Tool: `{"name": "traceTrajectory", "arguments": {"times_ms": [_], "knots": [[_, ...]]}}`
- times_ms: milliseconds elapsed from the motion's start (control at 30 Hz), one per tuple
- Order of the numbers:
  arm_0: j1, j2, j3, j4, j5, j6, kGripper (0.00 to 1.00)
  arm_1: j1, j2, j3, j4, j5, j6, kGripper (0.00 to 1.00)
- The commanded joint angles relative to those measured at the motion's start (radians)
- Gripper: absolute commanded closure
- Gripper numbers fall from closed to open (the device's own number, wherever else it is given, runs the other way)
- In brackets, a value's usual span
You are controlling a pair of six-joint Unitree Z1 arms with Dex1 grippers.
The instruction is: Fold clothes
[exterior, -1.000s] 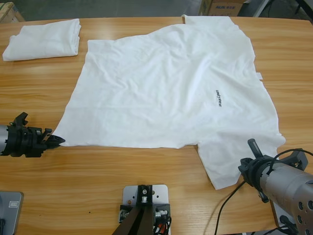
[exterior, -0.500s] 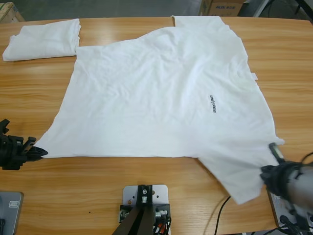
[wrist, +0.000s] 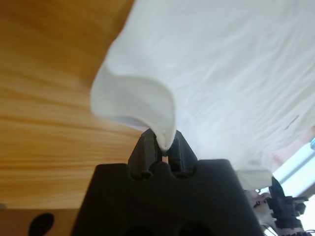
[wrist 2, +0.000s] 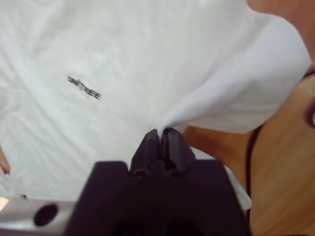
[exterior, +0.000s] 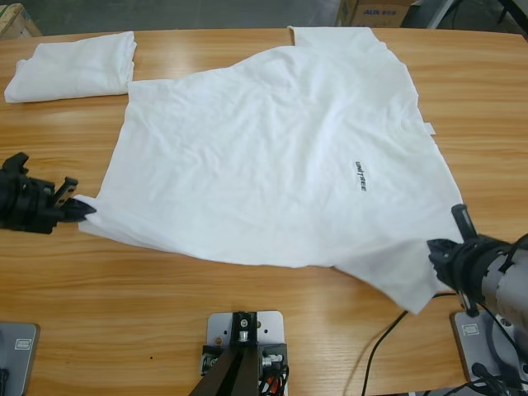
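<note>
A large white T-shirt (exterior: 272,157) lies spread across the wooden table (exterior: 124,313), its small dark printed mark (exterior: 360,176) towards the right. My left gripper (exterior: 86,209) is shut on the shirt's lower left hem corner, held slightly off the wood. The left wrist view shows the cloth (wrist: 221,64) curling up from that gripper (wrist: 162,145). My right gripper (exterior: 432,250) is shut on the near sleeve, which hangs lifted above the table. In the right wrist view, that gripper (wrist 2: 160,137) pinches a fold of the shirt (wrist 2: 123,49) below the mark (wrist 2: 84,87).
A second white T-shirt (exterior: 74,64) lies folded at the table's far left corner. A cardboard box (exterior: 375,10) stands beyond the far edge. A black cable (exterior: 379,346) trails over the near edge beside the right arm.
Both grippers have moved in towards the far side with the cloth in them. The hem corner and the near sleeve have lifted, and the near edge has drawn away from the table's front.
</note>
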Motion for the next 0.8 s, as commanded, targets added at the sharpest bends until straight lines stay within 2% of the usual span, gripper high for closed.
{"name": "traceTrajectory", "arguments": {"times_ms": [33,300,500,667,800], "knots": [[-0.006,0.06,-0.021,-0.011,0.032,0.0,1.0,-0.085,-0.008,0.028,-0.087,-0.104,-0.122,1.0],[-0.006,0.058,-0.021,-0.013,0.053,-0.002,1.0,-0.229,-0.042,-0.004,-0.144,-0.112,-0.351,1.0],[-0.005,0.088,-0.062,-0.025,0.072,-0.001,1.0,-0.45,0.045,-0.118,-0.215,-0.092,-0.66,1.0],[0.015,0.167,-0.173,-0.026,0.072,0.006,1.0,-0.501,0.106,-0.122,-0.306,-0.064,-0.734,1.0],[0.016,0.21,-0.209,-0.026,0.074,0.006,1.0,-0.521,0.157,-0.121,-0.375,-0.034,-0.765,1.0]]}}
